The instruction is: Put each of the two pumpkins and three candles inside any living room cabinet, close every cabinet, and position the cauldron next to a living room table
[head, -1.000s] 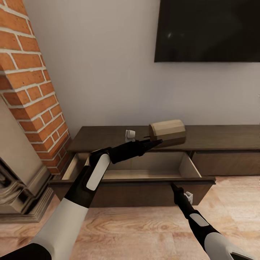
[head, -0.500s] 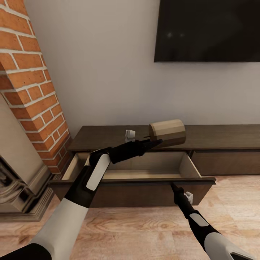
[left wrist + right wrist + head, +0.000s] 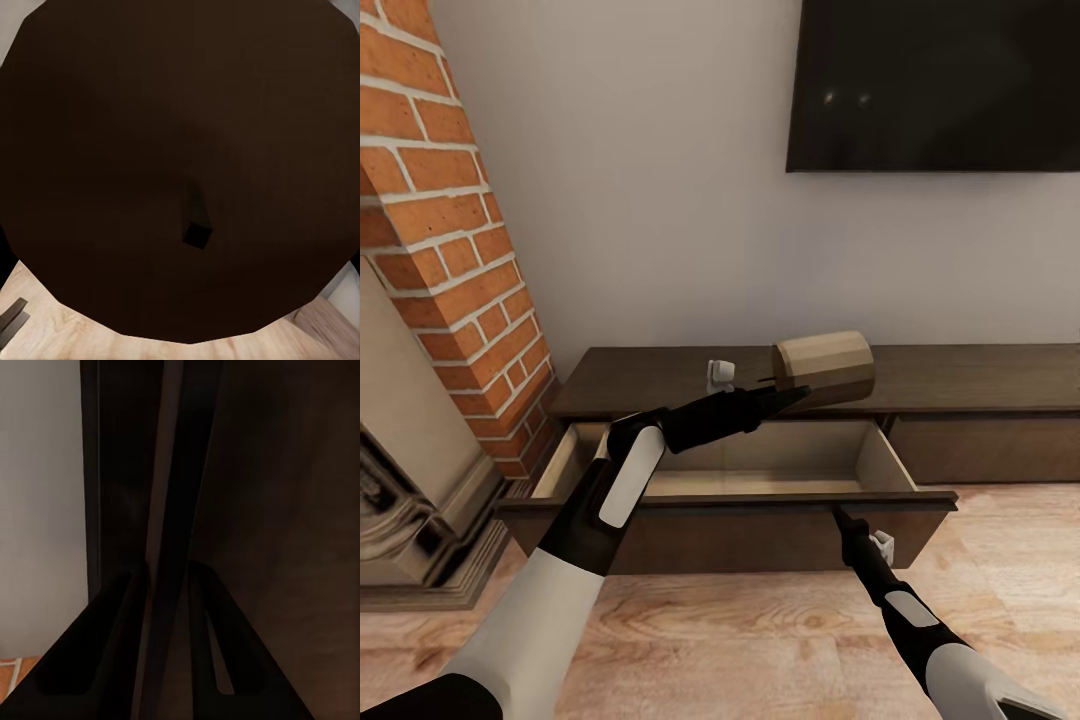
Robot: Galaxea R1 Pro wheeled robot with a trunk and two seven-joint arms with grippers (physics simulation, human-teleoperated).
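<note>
While the drawer (image 3: 760,460) at the left end of the cabinet (image 3: 920,380) stands pulled out, pale inside and with nothing showing in it, one candle (image 3: 825,368) hangs tilted on its side over its back right corner, level with the cabinet top. I count a single candle. The left gripper (image 3: 785,397) meets it at its lower left end; whether the jaws clamp it I cannot tell. Up close, the candle's dark round end (image 3: 180,165) has a stubby wick (image 3: 196,225). The right gripper (image 3: 838,513) sits at the top edge of the drawer front (image 3: 740,525), its two fingers (image 3: 112,652) straddling the thin board (image 3: 176,547).
</note>
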